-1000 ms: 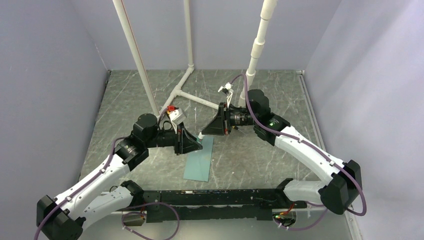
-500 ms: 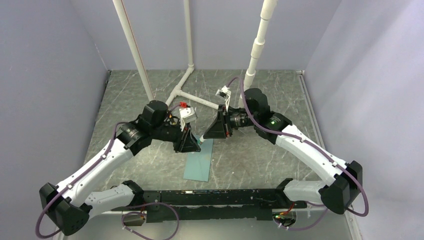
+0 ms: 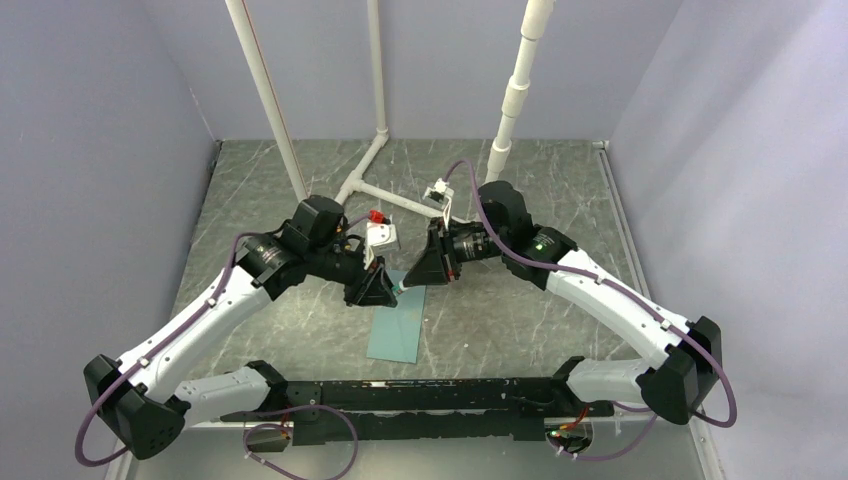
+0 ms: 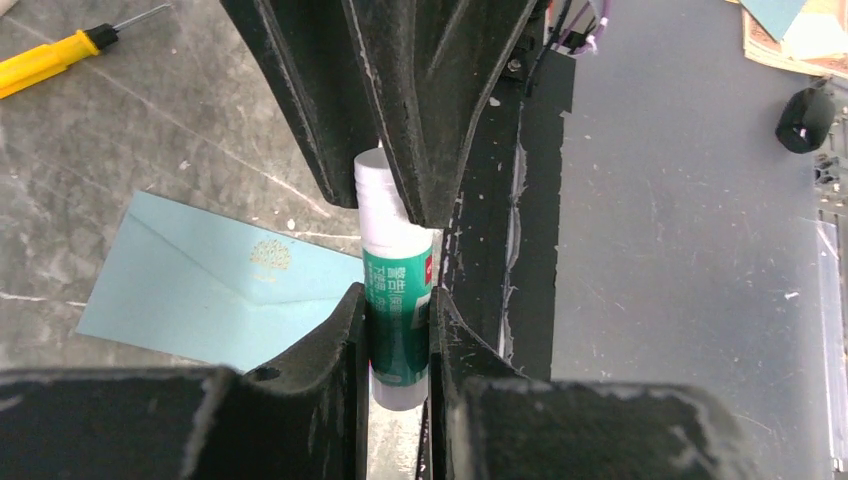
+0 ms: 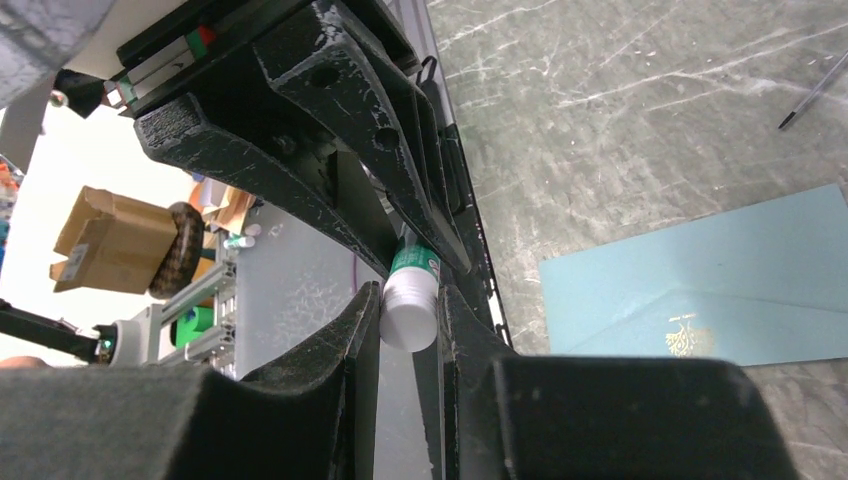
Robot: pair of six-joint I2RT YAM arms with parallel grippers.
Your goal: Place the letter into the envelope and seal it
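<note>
Room: we see a gray marbled table [image 3: 520, 180] with pale purple walls [image 3: 100, 150] around it and white pipes [image 3: 265, 100] at the far side.
Envelope: the envelope [image 3: 397, 325] is pale blue, long and flat. It lies on the table in the middle, toward the near edge.
Flap: the pointed flap is folded down, with a small gold mark [image 4: 268, 255] at its tip.
Left gripper: the left gripper [image 4: 398, 310] squeezes the green body of a glue stick [image 4: 398, 290].
Right gripper: the right gripper [image 5: 410, 310] squeezes the white cap end of the same glue stick.
Glue stick: it is held between both grippers, over the far end of the envelope.
</note>
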